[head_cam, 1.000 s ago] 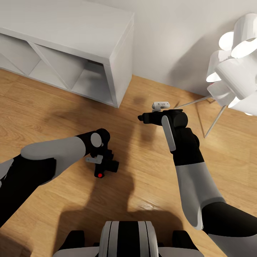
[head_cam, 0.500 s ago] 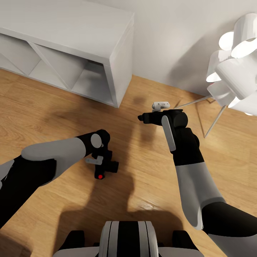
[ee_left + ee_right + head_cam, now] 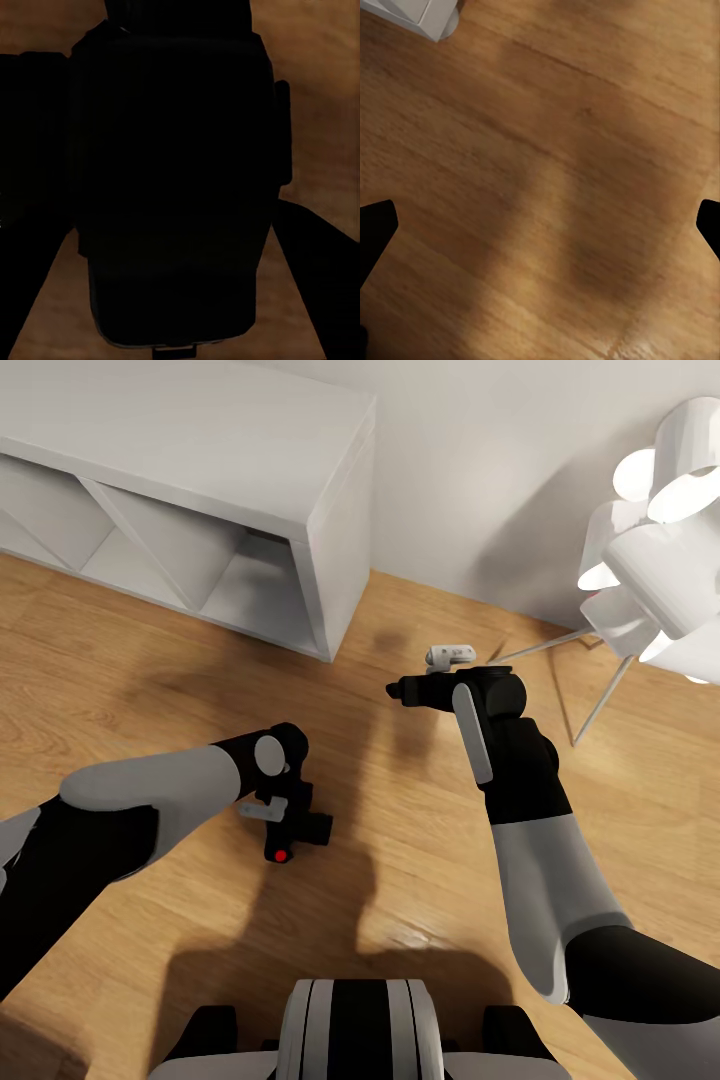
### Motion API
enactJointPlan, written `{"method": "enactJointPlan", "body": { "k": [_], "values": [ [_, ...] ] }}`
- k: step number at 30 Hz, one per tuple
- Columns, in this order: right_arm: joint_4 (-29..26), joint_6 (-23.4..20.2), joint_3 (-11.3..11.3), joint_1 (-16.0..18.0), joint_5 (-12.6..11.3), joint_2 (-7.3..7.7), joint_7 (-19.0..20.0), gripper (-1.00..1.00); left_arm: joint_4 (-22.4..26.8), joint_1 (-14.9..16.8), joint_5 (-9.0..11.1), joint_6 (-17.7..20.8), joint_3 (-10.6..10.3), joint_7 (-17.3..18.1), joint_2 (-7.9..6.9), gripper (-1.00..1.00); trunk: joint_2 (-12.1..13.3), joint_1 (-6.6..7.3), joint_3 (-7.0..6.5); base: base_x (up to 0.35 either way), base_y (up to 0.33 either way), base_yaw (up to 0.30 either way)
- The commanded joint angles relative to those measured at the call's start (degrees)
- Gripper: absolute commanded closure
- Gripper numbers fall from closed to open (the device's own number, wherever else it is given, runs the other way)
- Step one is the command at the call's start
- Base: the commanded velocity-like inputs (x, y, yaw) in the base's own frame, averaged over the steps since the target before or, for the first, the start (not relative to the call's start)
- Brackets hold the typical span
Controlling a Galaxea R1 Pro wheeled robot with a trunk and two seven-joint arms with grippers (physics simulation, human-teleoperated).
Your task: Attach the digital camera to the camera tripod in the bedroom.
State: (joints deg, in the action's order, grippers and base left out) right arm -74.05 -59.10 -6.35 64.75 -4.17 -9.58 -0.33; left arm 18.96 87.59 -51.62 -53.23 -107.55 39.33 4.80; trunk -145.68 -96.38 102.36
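Note:
The digital camera (image 3: 303, 828), a small black box with a red button, sits low over the wood plank floor (image 3: 150, 660) just left of centre in the head view. My left gripper (image 3: 288, 815) reaches down onto it and is shut on it. In the left wrist view the camera's dark body (image 3: 172, 187) sits close between the dark fingers (image 3: 30, 150). My right gripper (image 3: 398, 689) hangs over bare floor to the right, pointing left, and is open. Its two fingertips (image 3: 375, 225) stand far apart in the right wrist view, with nothing between them. The camera tripod is out of view.
A white cube shelf (image 3: 340, 510) stands against the pale wall (image 3: 480, 460) at the back left. A white floor lamp (image 3: 660, 510) with thin legs (image 3: 600, 700) stands at the right, close to my right arm. Open floor lies between the arms.
My left gripper and the camera have shifted down by a tiny amount. The right arm has not moved.

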Motion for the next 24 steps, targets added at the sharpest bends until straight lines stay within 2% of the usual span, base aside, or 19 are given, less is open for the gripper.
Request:
{"method": "enactJointPlan", "body": {
  "k": [1,24],
  "values": [
    [-0.04,-0.23,0.02,0.03,-0.23,0.0,-0.08,-1.0,0.11,-0.57,0.44,0.23,0.18,-0.04,0.0,1.0,-0.01,-0.01,0.04,0.0,0.0,0.0],
    [-0.04,-0.23,0.02,0.03,-0.23,0.0,-0.06,-1.0,0.55,0.47,0.72,0.23,0.23,-0.14,0.74,1.0,-0.01,-0.01,0.04,0.0,0.0,0.0]
  ]
}}
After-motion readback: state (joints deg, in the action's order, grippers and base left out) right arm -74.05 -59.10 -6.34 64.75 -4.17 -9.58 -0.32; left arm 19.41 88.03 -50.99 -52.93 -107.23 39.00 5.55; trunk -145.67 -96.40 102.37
